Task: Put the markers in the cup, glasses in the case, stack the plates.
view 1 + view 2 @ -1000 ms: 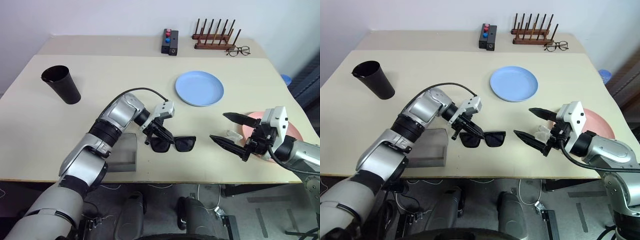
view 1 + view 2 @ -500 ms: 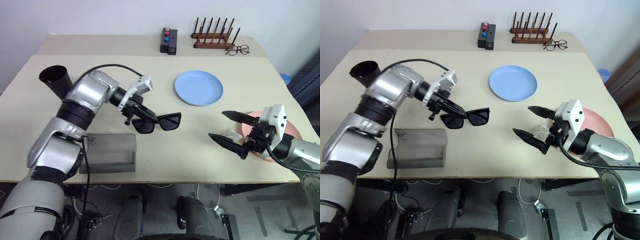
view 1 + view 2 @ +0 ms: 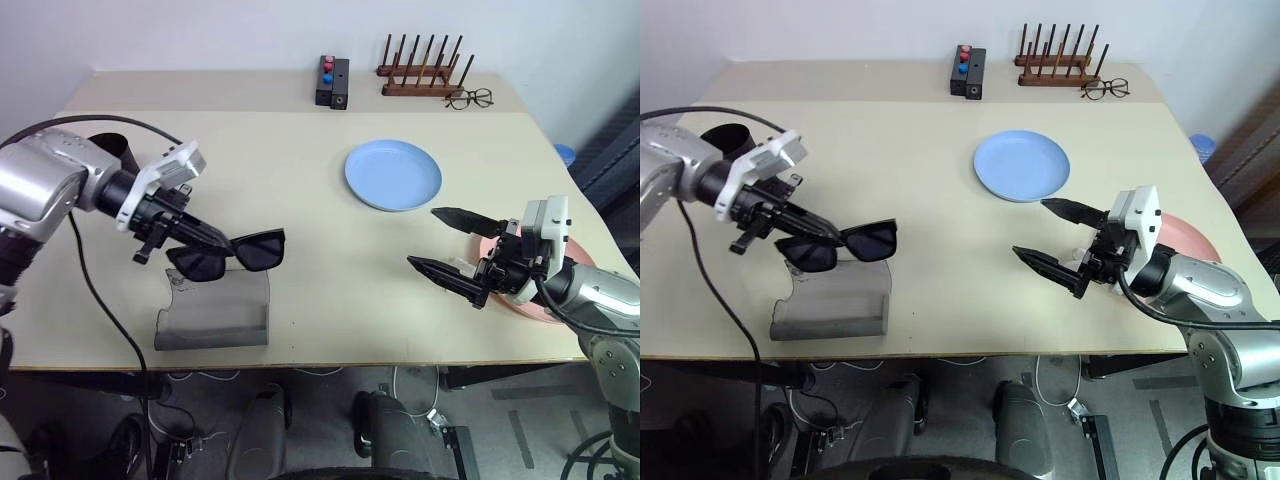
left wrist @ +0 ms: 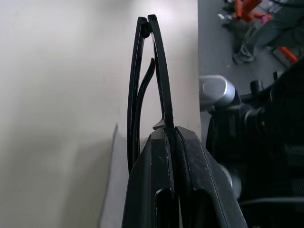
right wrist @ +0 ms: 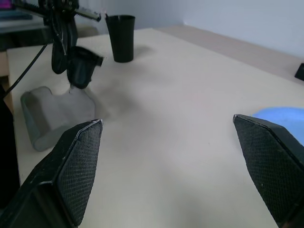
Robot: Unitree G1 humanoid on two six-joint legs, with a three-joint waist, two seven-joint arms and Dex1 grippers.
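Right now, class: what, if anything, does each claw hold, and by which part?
The left claw holds the black sunglasses, pinched at the middle of the frame, above the grey case. The right claw is open and holds nothing.

On the table (image 3: 300, 180), the case (image 3: 212, 312) lies at the near left, the glasses (image 3: 226, 256) held just above it (not resting on it). The cup (image 3: 725, 138) stands farther left; one plate (image 3: 392, 174) sits mid-right, another (image 3: 1188, 240) near right; spectacles (image 3: 471, 98) at the far edge.
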